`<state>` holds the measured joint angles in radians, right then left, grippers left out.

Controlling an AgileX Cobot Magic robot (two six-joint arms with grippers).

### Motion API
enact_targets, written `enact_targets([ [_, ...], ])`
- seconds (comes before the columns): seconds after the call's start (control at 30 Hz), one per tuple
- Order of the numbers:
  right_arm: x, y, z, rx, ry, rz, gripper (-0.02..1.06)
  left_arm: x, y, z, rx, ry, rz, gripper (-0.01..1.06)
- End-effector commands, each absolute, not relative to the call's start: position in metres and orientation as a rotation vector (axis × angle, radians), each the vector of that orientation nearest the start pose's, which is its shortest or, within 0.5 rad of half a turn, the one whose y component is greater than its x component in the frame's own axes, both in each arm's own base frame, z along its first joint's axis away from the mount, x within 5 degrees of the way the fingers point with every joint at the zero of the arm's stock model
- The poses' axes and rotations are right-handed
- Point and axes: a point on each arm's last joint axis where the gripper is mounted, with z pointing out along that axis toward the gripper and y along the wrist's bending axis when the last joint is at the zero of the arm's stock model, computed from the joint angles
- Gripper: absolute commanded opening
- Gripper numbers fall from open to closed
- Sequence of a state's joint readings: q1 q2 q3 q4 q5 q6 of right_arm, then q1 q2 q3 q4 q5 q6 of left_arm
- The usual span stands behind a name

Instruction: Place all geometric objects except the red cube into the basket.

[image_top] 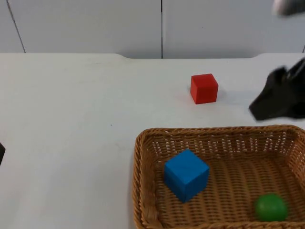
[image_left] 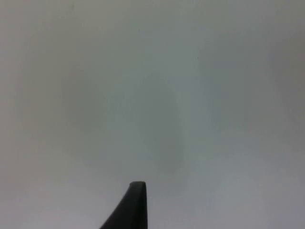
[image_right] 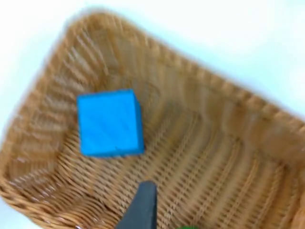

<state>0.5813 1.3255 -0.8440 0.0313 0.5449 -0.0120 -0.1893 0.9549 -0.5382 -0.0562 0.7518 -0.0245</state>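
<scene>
So there was this wicker basket (image_top: 143,157) sitting at the lower right of the top view on the white table (image_top: 71,119), with part of it running off the frame's bottom and right edges. Inside it, a blue cube (image_top: 186,174) sat toward the basket's left end, turned a bit so one corner pointed at the camera, and a green ball (image_top: 270,207) lay down by the basket's lower right corner, well apart from the cube. The red cube (image_top: 204,88) was out on the bare table above the basket's far rim, a little right of the picture's middle, not touching anything. The right gripper (image_top: 279,98) was a dark blurry shape at the right edge of the top view, up over the table just past the basket's far rim and off to the right of the red cube; honestly I couldn't tell whether its fingers were spread or pressed together, and it didn't look like it was carrying anything. Its wrist camera looked down into the basket (image_right: 209,143), with the blue cube (image_right: 110,123) lying flat on the woven bottom and just a sliver of the green ball (image_right: 189,227) peeking in next to the black fingertip (image_right: 143,207). The left arm was waiting, its gripper's one black fingertip (image_left: 133,205) hanging over plain white table (image_left: 152,95), and I couldn't tell its state either.
</scene>
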Motion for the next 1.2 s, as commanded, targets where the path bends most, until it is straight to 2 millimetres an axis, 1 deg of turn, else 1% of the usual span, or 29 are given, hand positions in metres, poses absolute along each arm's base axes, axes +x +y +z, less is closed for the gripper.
enact_targets([
  [0.0,0.209,0.139,0.282,-0.717,2.377,0.269,0.85,0.151,-0.032,0.236,0.164,2.645,-0.134,1.05],
  [0.03,0.203,0.136,0.294,-0.705,2.334,0.282,0.85,0.151,-0.032,0.236,0.163,2.643,-0.134,1.05],
  [0.07,0.199,0.133,0.302,-0.696,2.304,0.291,0.85,0.151,-0.032,0.236,0.163,2.643,-0.134,1.05],
  [0.1,0.199,0.133,0.302,-0.696,2.304,0.291,0.85,0.151,-0.032,0.236,0.163,2.643,-0.134,1.05],
  [0.2,0.185,0.123,0.322,-0.671,2.219,0.316,0.84,0.151,-0.032,0.236,0.163,2.643,-0.134,1.05],
  [0.23,0.181,0.121,0.327,-0.666,2.201,0.32,0.84,0.151,-0.032,0.235,0.164,2.647,-0.134,1.05],
  [0.27,0.181,0.121,0.327,-0.666,2.201,0.32,0.84,0.151,-0.032,0.235,0.164,2.647,-0.134,1.05],
  [0.37,0.17,0.114,0.34,-0.648,2.14,0.337,0.84,0.149,-0.032,0.237,0.161,2.671,-0.142,1.05],
  [0.43,0.163,0.109,0.348,-0.637,2.103,0.347,0.84,0.148,-0.032,0.247,0.174,2.66,-0.142,1.05],
  [0.47,0.163,0.109,0.348,-0.637,2.103,0.347,0.84,0.148,-0.032,0.247,0.174,2.66,-0.142,1.05],
  [0.5,0.157,0.105,0.353,-0.631,2.081,0.352,0.84,0.147,-0.032,0.253,0.183,2.647,-0.142,1.05],
  [0.57,0.147,0.099,0.361,-0.623,2.05,0.36,0.84,0.14,-0.031,0.268,0.202,2.587,-0.15,1.05],
  [0.6,0.139,0.094,0.366,-0.616,2.026,0.366,0.84,0.135,-0.03,0.275,0.199,2.55,-0.16,1.05],
  [0.63,0.139,0.094,0.366,-0.616,2.026,0.366,0.84,0.135,-0.03,0.275,0.199,2.55,-0.16,1.05],
  [0.67,0.132,0.089,0.37,-0.611,2.007,0.371,0.84,0.129,-0.029,0.281,0.211,2.511,-0.162,1.05],
  [0.7,0.124,0.083,0.375,-0.605,1.986,0.376,0.84,0.116,-0.027,0.29,0.219,2.436,-0.168,1.05],
  [0.73,0.12,0.081,0.377,-0.602,1.974,0.379,0.84,0.112,-0.027,0.293,0.218,2.41,-0.17,1.05],
  [0.77,0.108,0.073,0.382,-0.594,1.936,0.386,0.84,0.104,-0.025,0.298,0.216,2.368,-0.173,1.05],
  [0.83,0.097,0.066,0.385,-0.593,1.905,0.387,0.84,0.084,-0.021,0.309,0.21,2.256,-0.181,1.05],
  [0.87,0.097,0.066,0.385,-0.593,1.905,0.387,0.84,0.084,-0.021,0.309,0.21,2.256,-0.181,1.05],
  [0.93,0.08,0.054,0.387,-0.6,1.846,0.382,0.84,0.065,-0.018,0.315,0.206,2.164,-0.187,1.05],
  [1.03,0.06,0.041,0.384,-0.586,1.787,0.387,0.84,0.037,-0.013,0.32,0.203,2.053,-0.194,1.05],
  [1.07,0.06,0.041,0.384,-0.586,1.787,0.387,0.84,0.037,-0.013,0.32,0.203,2.053,-0.194,1.05],
  [1.17,0.044,0.031,0.378,-0.573,1.749,0.398,0.84,0.011,-0.008,0.317,0.211,1.988,-0.193,1.05],
])
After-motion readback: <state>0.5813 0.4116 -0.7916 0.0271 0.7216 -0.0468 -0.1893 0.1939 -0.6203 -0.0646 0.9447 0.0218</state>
